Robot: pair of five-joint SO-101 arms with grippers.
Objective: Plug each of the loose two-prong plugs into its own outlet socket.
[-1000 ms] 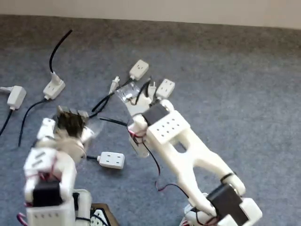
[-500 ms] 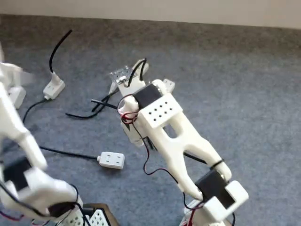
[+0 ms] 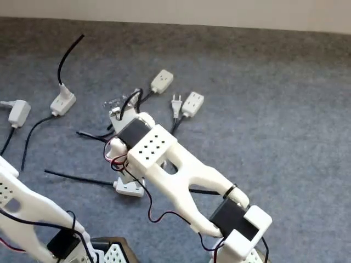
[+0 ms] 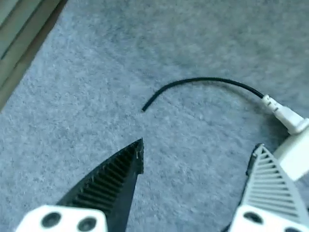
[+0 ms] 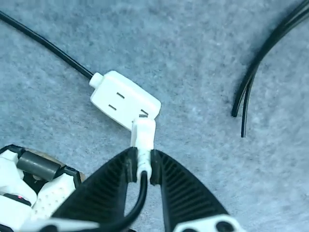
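Right wrist view: the plug [image 5: 144, 135] sits at frame centre, its tip against one end of a white outlet [image 5: 123, 101], pinched between the right gripper [image 5: 141, 162] jaws. The left gripper [image 4: 199, 145] is spread wide, holding nothing, above grey carpet [image 4: 96, 72] near a black cord [image 4: 203, 81].

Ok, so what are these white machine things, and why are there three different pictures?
They are two robot arms, side by side. One picture looks down from above on the grey carpet; the other two come from small cameras on each arm's wrist. On the carpet lie white socket blocks with black cords, and a loose plug. The right hand pinches a white plug and holds its tip against one socket block. The left hand is open, holding nothing, above the carpet.
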